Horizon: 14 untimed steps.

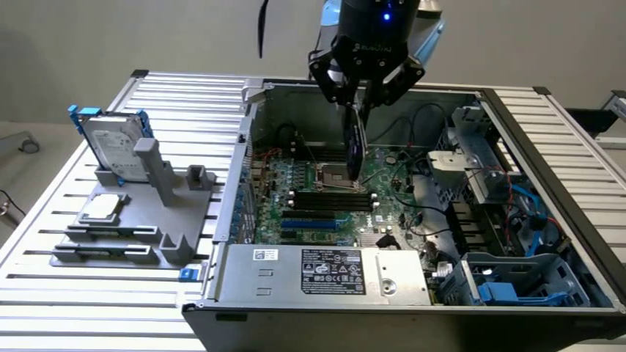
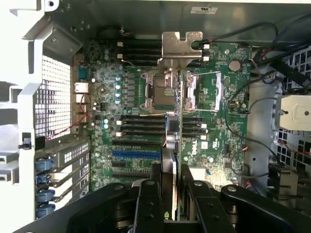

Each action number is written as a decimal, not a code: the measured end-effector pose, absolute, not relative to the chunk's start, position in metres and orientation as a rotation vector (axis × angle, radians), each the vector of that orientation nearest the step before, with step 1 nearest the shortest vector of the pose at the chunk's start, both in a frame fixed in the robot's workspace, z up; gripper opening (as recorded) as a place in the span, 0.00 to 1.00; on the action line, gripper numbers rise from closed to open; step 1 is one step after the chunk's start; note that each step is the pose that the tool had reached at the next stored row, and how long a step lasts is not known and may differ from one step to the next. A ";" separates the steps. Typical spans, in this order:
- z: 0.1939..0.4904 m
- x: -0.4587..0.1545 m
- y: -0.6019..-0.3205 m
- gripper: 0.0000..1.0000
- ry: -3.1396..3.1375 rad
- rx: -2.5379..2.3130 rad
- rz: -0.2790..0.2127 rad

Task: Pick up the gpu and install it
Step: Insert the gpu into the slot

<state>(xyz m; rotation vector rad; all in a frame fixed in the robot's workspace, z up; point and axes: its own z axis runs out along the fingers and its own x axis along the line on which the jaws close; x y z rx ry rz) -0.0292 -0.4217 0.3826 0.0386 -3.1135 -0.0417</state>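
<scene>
At the exterior view's left, the drive (image 1: 111, 145) and the chip (image 1: 104, 208) sit in the grey holder (image 1: 108, 253) on the table (image 1: 59, 293), well apart from my work, so I leave them alone. Next comes the open case (image 1: 237, 169), its board (image 1: 391, 187) facing up. On the board the blue slot (image 1: 311, 218) lies on the near side of the socket (image 1: 336, 174). I judge it the likely seat for the card.

Over the middle of the board hangs the gripper (image 1: 358, 99), pinching the gpu (image 1: 357, 150). The card hangs upright and edge-on above the board, by the socket, and is not seated in anything that I can see. In the wrist view the fingers (image 2: 148, 204) clamp the card's near end, and its silver bracket (image 2: 181, 48) is at the far end.

To do this well I would move the card slowly, with the pinch firm so it cannot swing. I would line its edge along the slot, bracket toward the rear wall (image 2: 53, 97), before any descent. I cannot tell how much room lies under the bracket, so I treat it as little.

At the right, loose cables (image 1: 430, 213) and the cage (image 1: 479, 158) stand near the card's path. I judge a snag there to be the main risk.
</scene>
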 end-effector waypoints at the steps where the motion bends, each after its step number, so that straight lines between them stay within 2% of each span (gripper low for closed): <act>1: 0.381 -0.029 -0.422 0.26 -3.113 0.056 -0.041; 14: 0.364 -0.029 -0.422 0.26 -3.082 0.422 -0.036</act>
